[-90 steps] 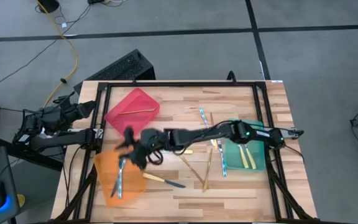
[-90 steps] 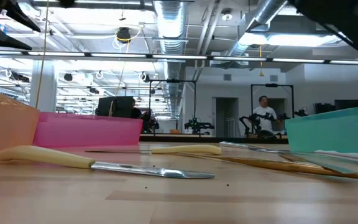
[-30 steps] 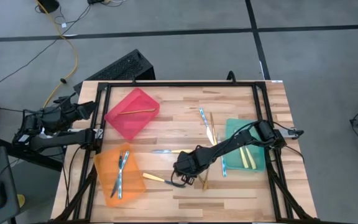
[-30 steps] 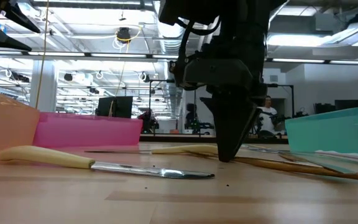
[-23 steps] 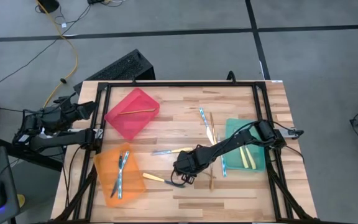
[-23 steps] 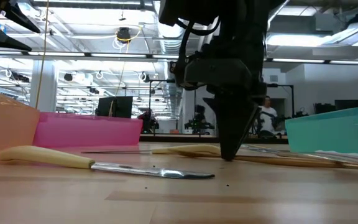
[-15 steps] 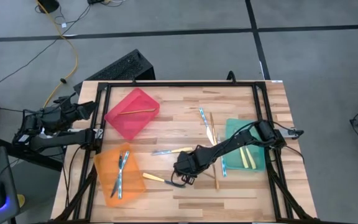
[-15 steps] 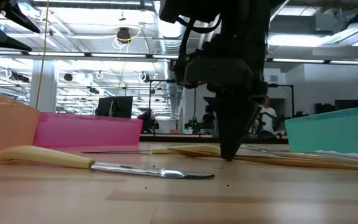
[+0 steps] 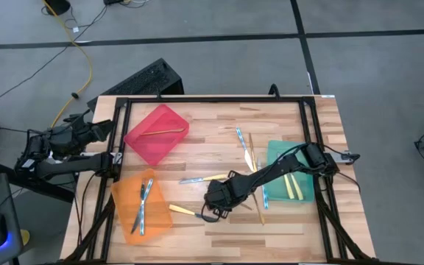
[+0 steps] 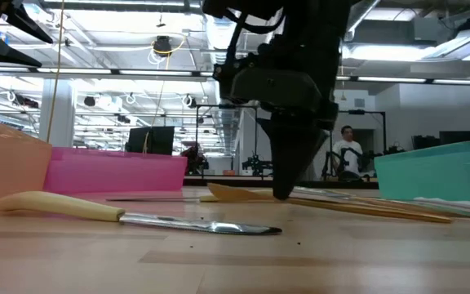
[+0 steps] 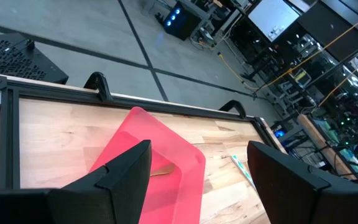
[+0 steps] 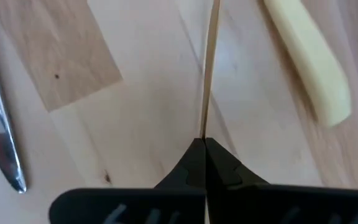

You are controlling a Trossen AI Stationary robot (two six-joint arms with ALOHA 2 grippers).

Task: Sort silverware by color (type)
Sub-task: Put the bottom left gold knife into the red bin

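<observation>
My right gripper (image 9: 221, 197) stands at the table's middle front, shut on a thin gold piece (image 9: 258, 210) that runs from the fingers toward the near right. Beside it lie a yellow-handled knife (image 9: 186, 213) and another yellow-handled piece (image 9: 206, 178). Silvery-blue pieces (image 9: 241, 140) and a gold one (image 9: 250, 147) lie farther back. The red bin (image 9: 157, 132) holds one gold piece, the orange bin (image 9: 142, 206) two silvery-blue ones, the green bin (image 9: 291, 182) yellow-handled ones. My left gripper (image 11: 197, 158) waits open at the table's far left edge. My right gripper pinches the gold piece (image 12: 206, 132) between its two fingertips (image 10: 284, 193), partway along. The fingers come from above, pointing down, and the piece runs on straight ahead of them. It lies low and nearly flat, its far end (image 10: 439, 217) on the table.
The yellow handle (image 12: 309, 62) and the knife's silver blade tip (image 12: 2, 149) lie close on either side of my right fingers. A black frame (image 9: 124, 110) runs around the tabletop. Bare wood shows along the near edge (image 9: 271, 239).
The gold piece has turned about on the table: its free near end has swung toward the table's right edge while the part at my right gripper stayed. My right gripper has moved toward the table's right.
</observation>
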